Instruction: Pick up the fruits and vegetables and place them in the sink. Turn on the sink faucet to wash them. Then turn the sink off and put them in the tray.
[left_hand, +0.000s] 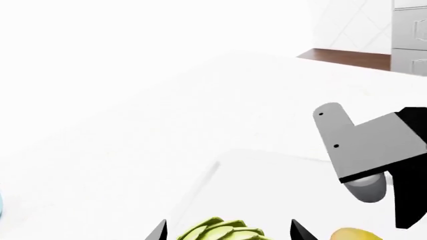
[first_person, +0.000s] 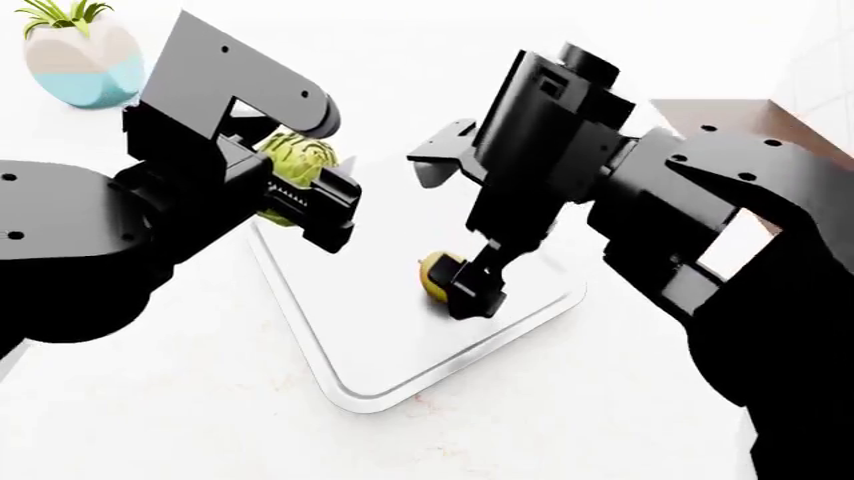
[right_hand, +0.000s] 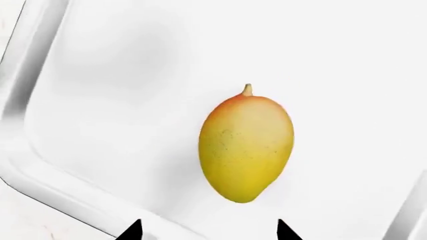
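The light green artichoke (first_person: 302, 158) hangs above the far left edge of the white tray (first_person: 300, 330), with my left gripper (first_person: 296, 178) shut on it. In the left wrist view the artichoke (left_hand: 223, 231) sits between the black fingertips (left_hand: 158, 232). The yellow-orange mango (right_hand: 245, 145) lies loose on the tray (right_hand: 40, 175), just ahead of my open right gripper (right_hand: 208, 232). In the head view the right gripper (first_person: 474, 285) hovers right beside the mango (first_person: 438, 275). The sink and the faucet are out of view.
A potted plant in a white-and-blue pot (first_person: 83, 55) stands at the far left of the white counter. My right arm's grey and black links (left_hand: 363, 145) cross the left wrist view. A brown floor strip and grey drawers (left_hand: 408, 35) show beyond the counter.
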